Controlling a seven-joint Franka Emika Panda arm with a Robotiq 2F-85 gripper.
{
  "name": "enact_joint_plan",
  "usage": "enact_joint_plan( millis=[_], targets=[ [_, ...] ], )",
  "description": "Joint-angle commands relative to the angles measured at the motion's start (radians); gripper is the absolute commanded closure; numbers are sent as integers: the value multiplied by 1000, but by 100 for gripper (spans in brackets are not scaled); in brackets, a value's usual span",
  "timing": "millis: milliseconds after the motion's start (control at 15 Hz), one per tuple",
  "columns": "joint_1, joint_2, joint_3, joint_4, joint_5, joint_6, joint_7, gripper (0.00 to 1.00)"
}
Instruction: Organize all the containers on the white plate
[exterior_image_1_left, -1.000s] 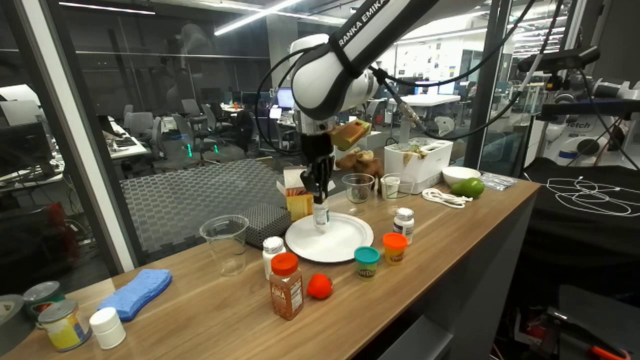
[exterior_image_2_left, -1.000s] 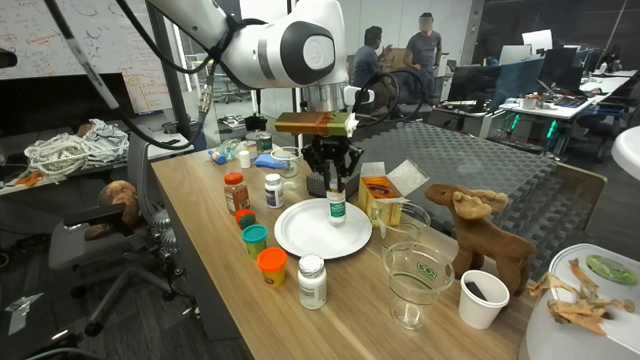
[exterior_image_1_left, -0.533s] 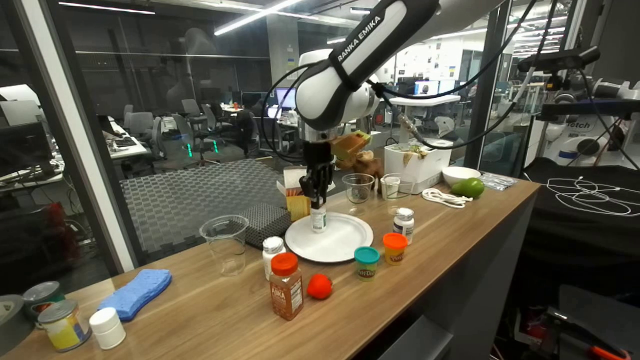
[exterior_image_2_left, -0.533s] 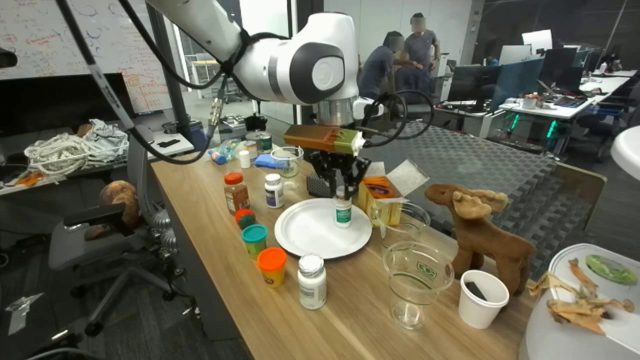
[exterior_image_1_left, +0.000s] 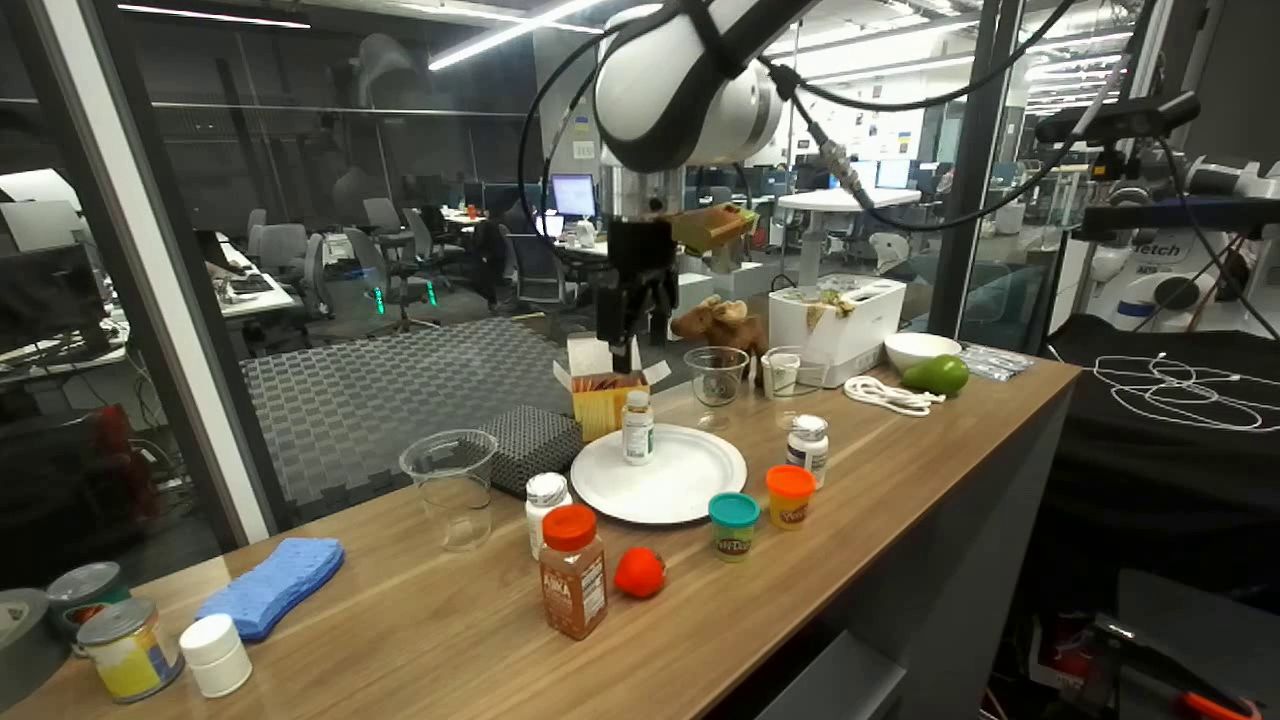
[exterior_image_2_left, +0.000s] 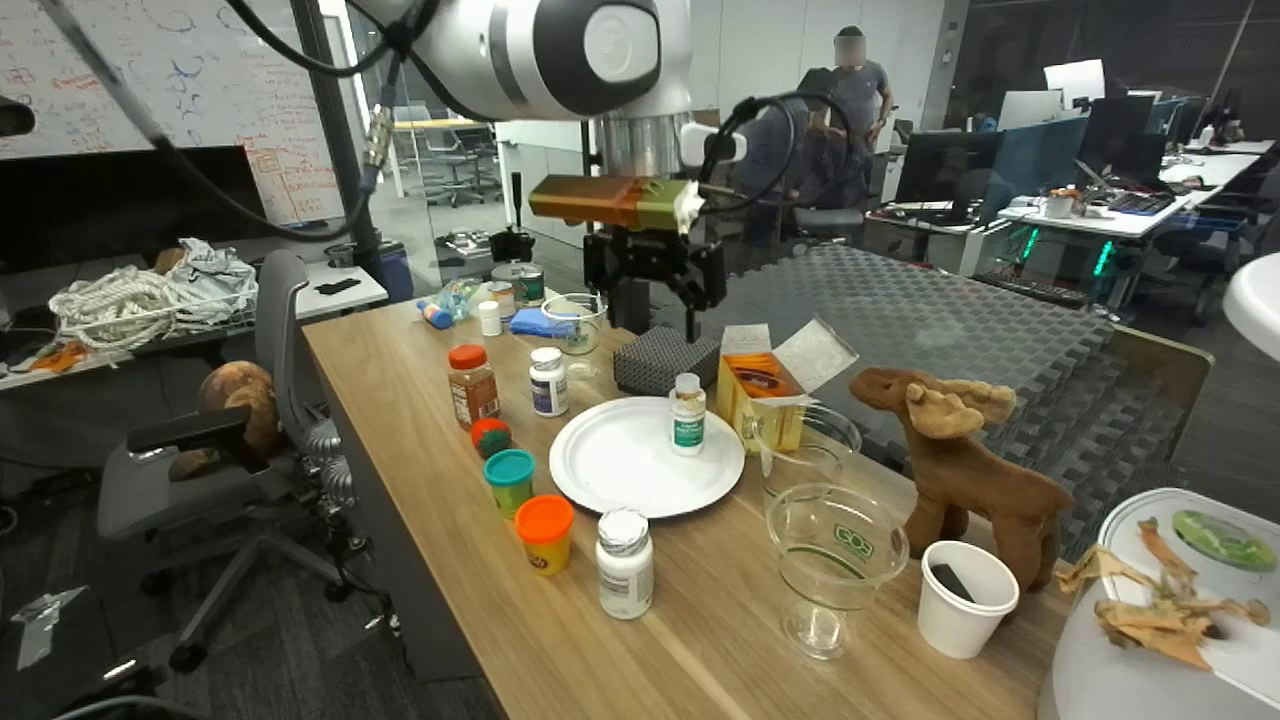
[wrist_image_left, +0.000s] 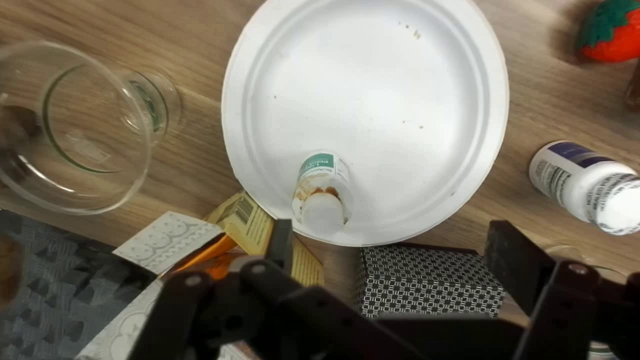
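The bottle stood upright on the plate, near its rim, with a brown stain below its cap. The gripper hung higher than the plate, its fingers wide apart and away from the bottle. Other containers stood on the table around the plate. In an exterior view a teal tub was just left of the plate, an orange tub near its front left and a white bottle near its front. Behind and left of the plate stood another white bottle and, farther off, a shaker; a red-and-green ball lay left of the plate. Right of the plate stood 2 clear cups, 1 behind the other, and farther right a paper cup. A yellow box, its flaps up, stood just beside the plate's back right, and a toy moose was well apart to the plate's right. In the wrist view a patterned box sat next to the plate's rim; whether they touched could not be told. In an exterior view a further clear cup was left of the plate; a sponge, a jar and 2 cans were well to its left, and a bowl well apart, behind and right of it.
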Motion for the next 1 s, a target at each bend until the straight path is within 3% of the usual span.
enact_joint_plan(
  millis=[0, 267, 467, 867, 933],
  targets=[
    [2, -234, -19, -183, 2, -59, 44, 0],
    [-41, -432, -52, -320, 73, -164, 10, 1],
    [-70, -518, -108, -403, 113, -155, 14, 0],
    [-113, -529, -208, -485, 248, -137, -87, 0],
    [-110, -511, -202, -457, 203, -146, -59, 0]
  ],
)
